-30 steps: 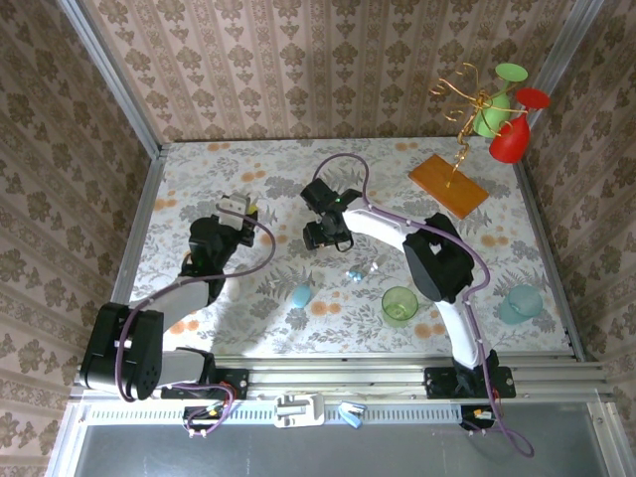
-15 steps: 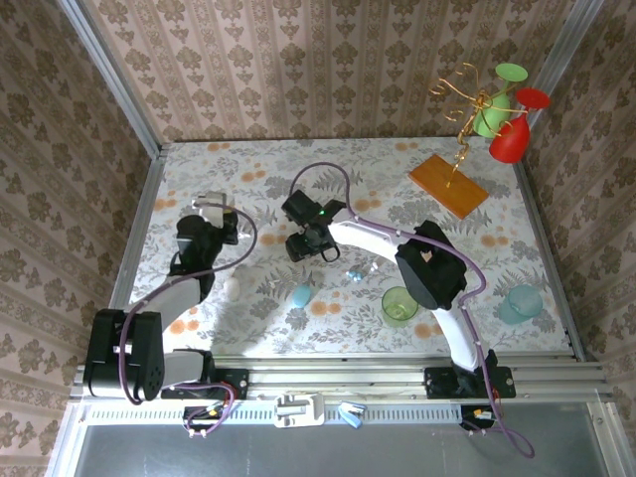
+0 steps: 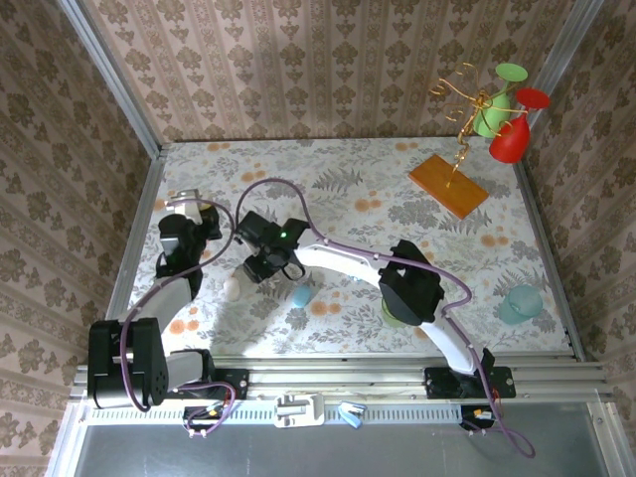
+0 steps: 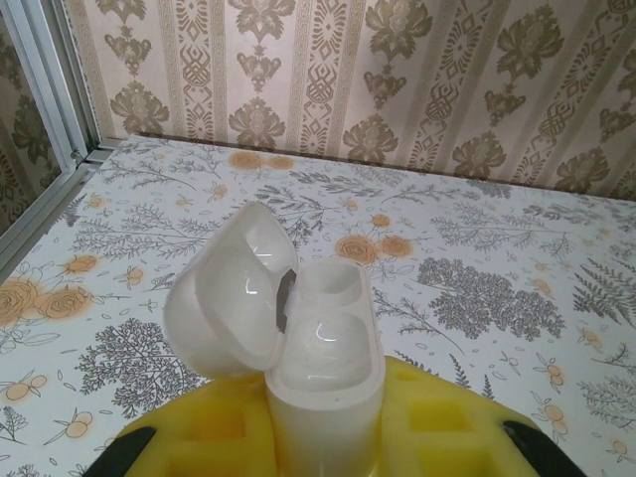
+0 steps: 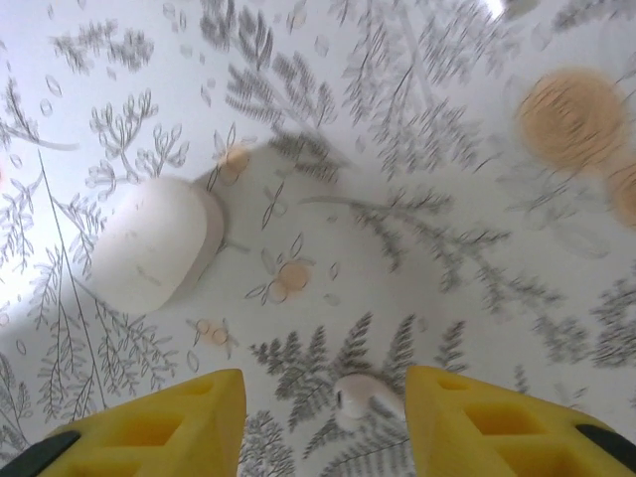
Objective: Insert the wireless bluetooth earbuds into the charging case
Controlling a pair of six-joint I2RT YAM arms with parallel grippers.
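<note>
My left gripper is shut on an upright white charging case. Its lid is swung open to the left and both wells look empty. From above, that gripper sits at the far left of the table. My right gripper is open well above the tablecloth. Below it, a white earbud shows between its yellow fingers, close against the right one, with a gap to the left one. In the top view the right gripper is left of centre.
A closed white pebble case lies ahead-left of the right gripper, also seen from above. A light-blue case lies nearby. A green cup, a teal cup and an orange board with a wire stand occupy the right side.
The right arm swept left across the table, rising a little to above the white earbud, and its jaws narrowed. The left arm drew the open case back toward the left edge.
</note>
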